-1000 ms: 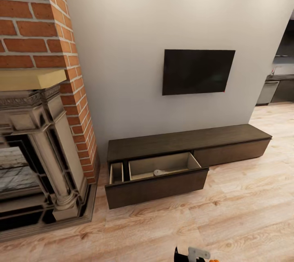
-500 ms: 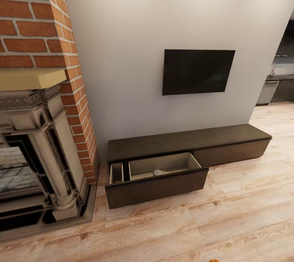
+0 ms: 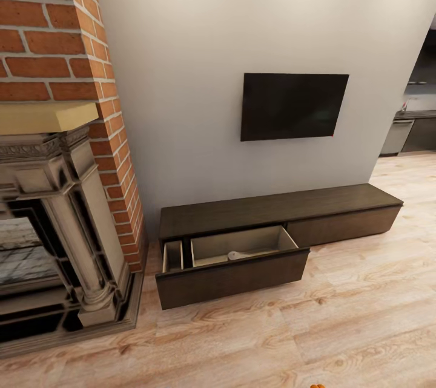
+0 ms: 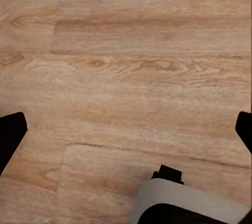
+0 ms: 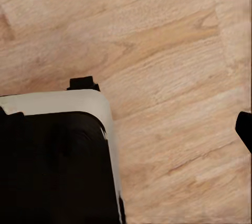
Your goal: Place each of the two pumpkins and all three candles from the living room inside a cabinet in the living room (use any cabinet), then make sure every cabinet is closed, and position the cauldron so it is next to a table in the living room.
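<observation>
The head view shows the long, low dark-brown wood cabinet along the far grey wall below the black wall-mounted TV, long axis left to right, its left drawer pulled out toward the robot. The left gripper, above the light plank floor, is spread wide and empty; the right gripper's state I cannot tell.

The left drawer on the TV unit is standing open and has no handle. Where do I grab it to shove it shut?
No grip is needed: push flat on the open drawer's front panel, near its middle, coming from the room side toward the wall. The panel is wide, flat and handle-less, so a centred push should keep it square to the cabinet. If you must hold it, pinch the top edge from above.
</observation>
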Robot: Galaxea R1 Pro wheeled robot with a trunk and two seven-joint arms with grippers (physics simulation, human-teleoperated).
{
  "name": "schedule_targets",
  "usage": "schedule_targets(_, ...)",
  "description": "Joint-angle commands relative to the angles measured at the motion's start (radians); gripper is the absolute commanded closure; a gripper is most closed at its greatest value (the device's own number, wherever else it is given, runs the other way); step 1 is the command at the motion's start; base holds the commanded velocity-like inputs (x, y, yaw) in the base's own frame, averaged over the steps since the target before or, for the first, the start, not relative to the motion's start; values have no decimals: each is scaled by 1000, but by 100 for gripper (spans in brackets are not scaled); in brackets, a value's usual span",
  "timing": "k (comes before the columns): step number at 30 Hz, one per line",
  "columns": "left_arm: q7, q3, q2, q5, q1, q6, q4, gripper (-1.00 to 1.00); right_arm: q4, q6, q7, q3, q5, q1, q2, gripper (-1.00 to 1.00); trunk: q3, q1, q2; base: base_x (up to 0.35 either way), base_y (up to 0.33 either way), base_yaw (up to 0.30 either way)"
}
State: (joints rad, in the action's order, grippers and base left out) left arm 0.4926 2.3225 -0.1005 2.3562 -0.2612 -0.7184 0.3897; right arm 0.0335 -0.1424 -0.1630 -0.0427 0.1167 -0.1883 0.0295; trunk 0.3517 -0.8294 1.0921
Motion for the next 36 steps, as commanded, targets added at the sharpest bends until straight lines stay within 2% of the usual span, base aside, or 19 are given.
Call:
schedule_targets(1, -8, 7, -12, 0, -2, 27, -2, -100, 3, -7, 7, -6, 9, 9, 6, -100, 1, 0, 1, 0, 0, 0)
schedule_targets(2, -43, 6, -35, 0, -2, 84, -10, -100, 3, -6, 18, -6, 9, 28, 14, -100, 1, 0, 1, 0, 0, 0)
schedule_targets(4, -82, 5, -58, 0, -1, 142, -15, -100, 3, -5, 30, -7, 8, 46, 20, -100, 1, 0, 1, 0, 0, 0)
schedule_targets(5, -116, 4, -78, 0, -1, 201, -19, -100, 3, -4, 38, -7, 4, 59, 24, -100, 1, 0, 1, 0, 0, 0)
schedule_targets(7, -151, 4, -103, 0, -1, 280, -22, -100, 3, -3, 46, -7, -11, 77, 29, -100, 1, 0, 1, 0, 0, 0)
schedule_targets(13, -184, 2, -174, 0, -1, 426, -30, -100, 3, -3, 53, -7, -65, 118, 60, -100, 1, 0, 1, 0, 0, 0)
schedule_targets(14, -185, 2, -179, 0, -1, 441, -31, -100, 3, -4, 53, -7, -68, 121, 65, -100, 1, 0, 1, 0, 0, 0)
schedule_targets(15, -191, -4, -185, -6, 5, 446, -37, -100, -2, 2, 59, -13, -74, 115, 59, -100, 1, 0, 1, 0, 0, 0)
schedule_targets(20, -210, -31, -187, -32, 33, 474, -64, -100, -31, 30, 87, -42, -102, 112, 56, -100, 1, 0, 1, 0, 0, 0)
schedule_targets(23, -210, -48, -181, -48, 48, 491, -81, -100, -48, 47, 104, -52, -119, 118, 63, -100, 1, 0, 1, 0, 0, 0)
schedule_targets(36, -210, -121, -108, -120, 122, 564, -95, -100, -120, 120, 177, 21, -192, 133, 66, -100, 1, 0, 1, 0, 0, 0)
